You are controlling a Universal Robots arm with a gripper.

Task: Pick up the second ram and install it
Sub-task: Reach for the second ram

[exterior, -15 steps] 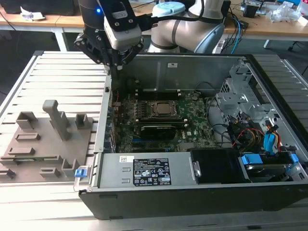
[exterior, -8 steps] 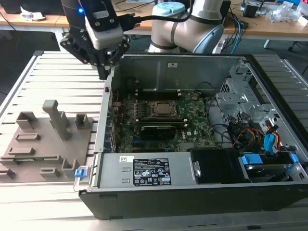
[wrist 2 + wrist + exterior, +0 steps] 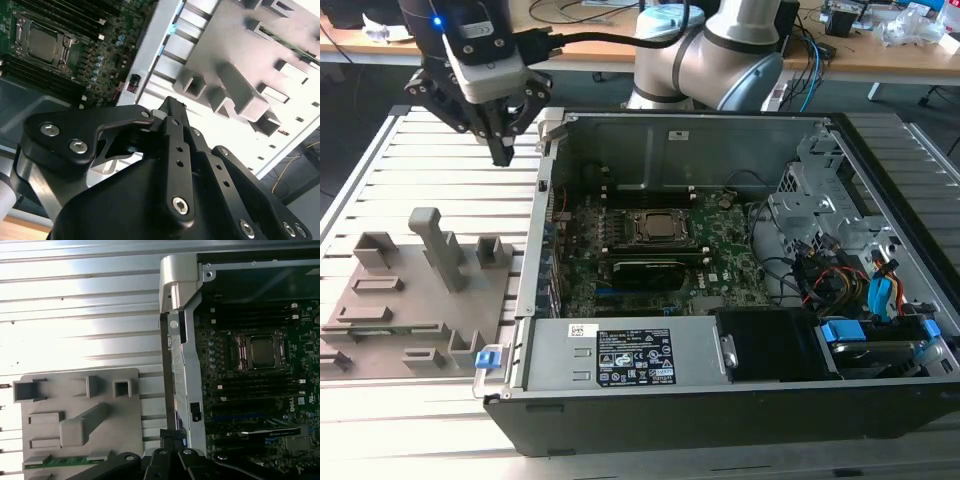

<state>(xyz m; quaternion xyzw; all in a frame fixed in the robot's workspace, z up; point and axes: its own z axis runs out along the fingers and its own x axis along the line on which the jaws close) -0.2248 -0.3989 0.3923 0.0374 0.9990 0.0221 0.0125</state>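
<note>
Our gripper [image 3: 503,152] hangs above the slotted metal table [image 3: 440,165], over the strip between the grey fixture plate [image 3: 415,300] and the side wall of the open computer case [image 3: 650,135]. In the exterior view it sits toward the far end of that strip, just off the case's corner on the exterior view's left. We see its black fingers drawn together into one narrow tip with nothing between them. The second wrist view shows the gripper [image 3: 173,104] with the same closed tip, and so does the first wrist view [image 3: 172,433]. The second ram [image 3: 55,460] lies in the fixture plate [image 3: 75,390], a thin green stick resting lengthwise in a slot between grey blocks, on the side of the plate away from the case. In the second wrist view we catch the ram [image 3: 292,45] as a green strip in the fixture plate [image 3: 215,30], well apart from the tip. A tall grey post [image 3: 435,245] stands near the middle of the plate. Inside the case, the green motherboard [image 3: 720,240] carries the CPU socket [image 3: 660,227] with dark memory slots on either side; we cannot tell whether any of them is filled. Behind the case, the silver robot arm [image 3: 720,60] bends toward the gripper.
</note>
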